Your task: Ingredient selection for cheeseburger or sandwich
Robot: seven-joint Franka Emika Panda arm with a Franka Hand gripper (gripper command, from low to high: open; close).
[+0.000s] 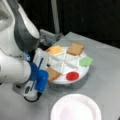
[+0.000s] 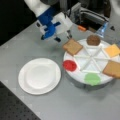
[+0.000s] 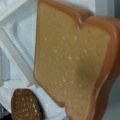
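The ingredients lie in a white divided tray (image 2: 86,72). They are a bread square (image 2: 72,46), a dark patty (image 2: 93,40), a cheese square (image 2: 113,50), a second bread square (image 2: 112,68), a green piece (image 2: 92,78) and a red disc (image 2: 69,65). My gripper (image 2: 63,37) hovers open just above the outer edge of the near bread square (image 1: 52,73), holding nothing. In the wrist view that bread (image 3: 72,57) fills most of the picture, with the patty (image 3: 23,105) beside it. The arm hides the patty in a front view. No cheeseburger or sandwich is in view.
A white paper plate (image 2: 39,75) (image 1: 76,107) lies bare on the grey table beside the tray. Dark metal equipment (image 2: 90,15) stands behind the tray. The table's edge and a black perforated board (image 2: 15,107) lie in front of the plate.
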